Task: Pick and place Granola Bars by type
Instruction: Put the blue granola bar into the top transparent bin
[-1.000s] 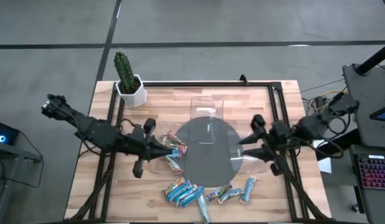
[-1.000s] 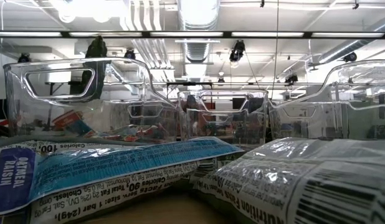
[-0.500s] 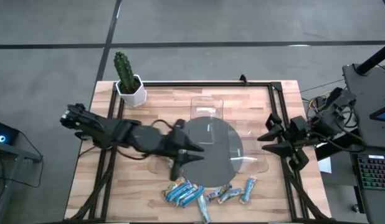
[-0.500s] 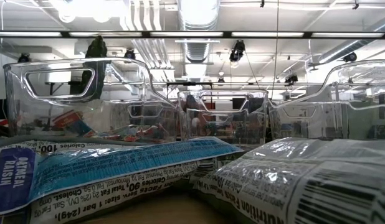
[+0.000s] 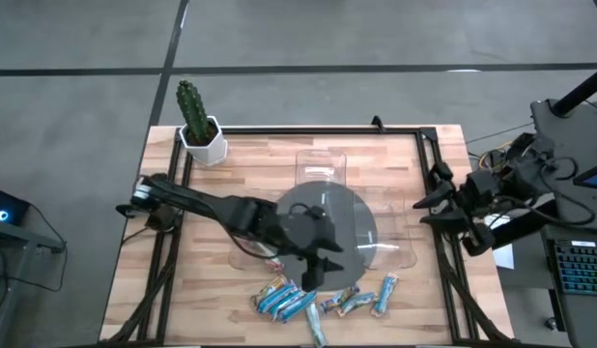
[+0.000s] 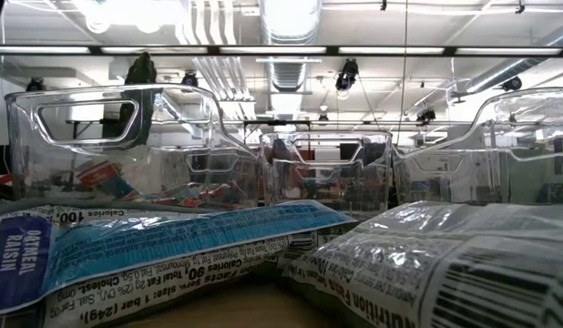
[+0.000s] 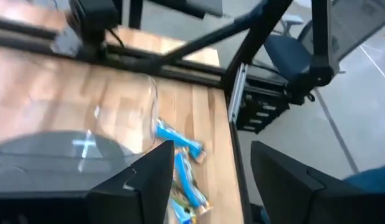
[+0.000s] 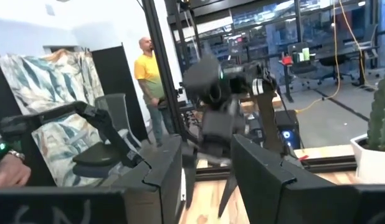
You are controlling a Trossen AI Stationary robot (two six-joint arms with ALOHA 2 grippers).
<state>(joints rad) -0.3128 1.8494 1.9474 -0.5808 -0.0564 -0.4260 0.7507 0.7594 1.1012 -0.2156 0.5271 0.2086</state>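
Holding red-orange bars (image 6: 104, 176): left tray (image 6: 127, 137); both grippers' fingers parted, empty.

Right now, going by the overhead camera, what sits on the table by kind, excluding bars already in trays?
Loose granola bars: about 7, overlapping
Clear trays: 3
Potted cactus: 1
Grey round mat: 1
Total: about 12

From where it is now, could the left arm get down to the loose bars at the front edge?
Probably yes: the left gripper, open and empty, hangs right beside the granola bars, with nothing between them.
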